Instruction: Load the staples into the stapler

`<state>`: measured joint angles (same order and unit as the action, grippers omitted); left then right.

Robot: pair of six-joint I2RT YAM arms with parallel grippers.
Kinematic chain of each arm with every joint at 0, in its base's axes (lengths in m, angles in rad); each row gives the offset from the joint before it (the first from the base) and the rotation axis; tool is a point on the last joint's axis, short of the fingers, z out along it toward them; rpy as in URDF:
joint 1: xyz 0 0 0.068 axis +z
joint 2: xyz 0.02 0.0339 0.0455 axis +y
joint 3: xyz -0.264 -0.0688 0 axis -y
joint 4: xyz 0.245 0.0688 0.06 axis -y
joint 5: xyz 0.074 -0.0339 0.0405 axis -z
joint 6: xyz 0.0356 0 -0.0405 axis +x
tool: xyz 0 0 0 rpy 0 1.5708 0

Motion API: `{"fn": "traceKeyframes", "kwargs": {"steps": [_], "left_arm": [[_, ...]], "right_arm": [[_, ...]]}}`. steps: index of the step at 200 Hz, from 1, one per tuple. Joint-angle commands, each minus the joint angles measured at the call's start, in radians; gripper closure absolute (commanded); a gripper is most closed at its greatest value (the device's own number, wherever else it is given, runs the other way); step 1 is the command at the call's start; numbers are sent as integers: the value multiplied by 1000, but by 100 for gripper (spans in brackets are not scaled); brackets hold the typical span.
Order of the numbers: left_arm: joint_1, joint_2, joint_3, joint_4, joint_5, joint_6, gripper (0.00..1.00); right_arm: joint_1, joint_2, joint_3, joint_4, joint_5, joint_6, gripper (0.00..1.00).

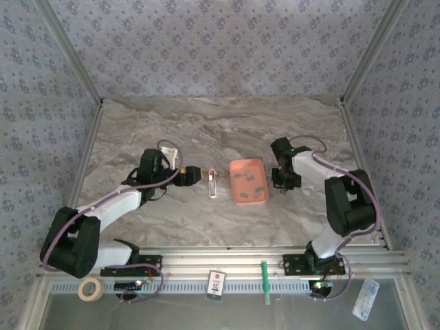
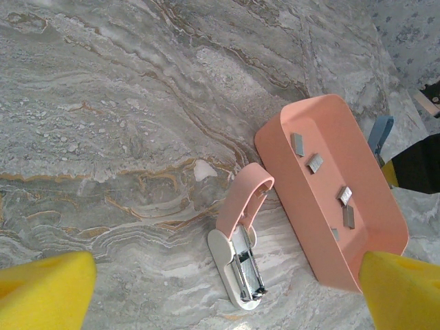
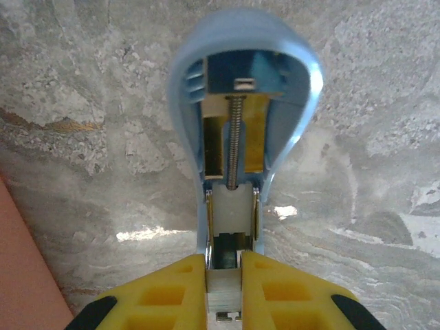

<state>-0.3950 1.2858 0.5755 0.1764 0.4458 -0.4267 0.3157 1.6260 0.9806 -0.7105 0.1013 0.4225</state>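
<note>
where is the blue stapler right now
The blue stapler is on the table under the right hand, just to the right of the pink tray in the top view.

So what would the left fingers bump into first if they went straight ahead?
Probably the open pink-and-white stapler lying just ahead of the left fingers, with the salmon-pink tray behind it. They may sit a bit higher than it, so they might pass over.
</note>
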Motion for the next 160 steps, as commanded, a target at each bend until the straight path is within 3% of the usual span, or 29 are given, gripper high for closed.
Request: {"fn": "traceKeyframes", "kwargs": {"steps": [1, 60, 160], "left_arm": [[-2, 0, 29, -3, 15, 19, 2], [-3, 1, 30, -3, 16, 17, 2], [-2, -3, 27, -3, 14, 20, 2]], "right_arm": [[-1, -17, 6, -19, 21, 18, 82], [-4, -64, 28, -48, 36, 6, 83], [-12, 1, 12, -29, 29, -19, 82]]}}
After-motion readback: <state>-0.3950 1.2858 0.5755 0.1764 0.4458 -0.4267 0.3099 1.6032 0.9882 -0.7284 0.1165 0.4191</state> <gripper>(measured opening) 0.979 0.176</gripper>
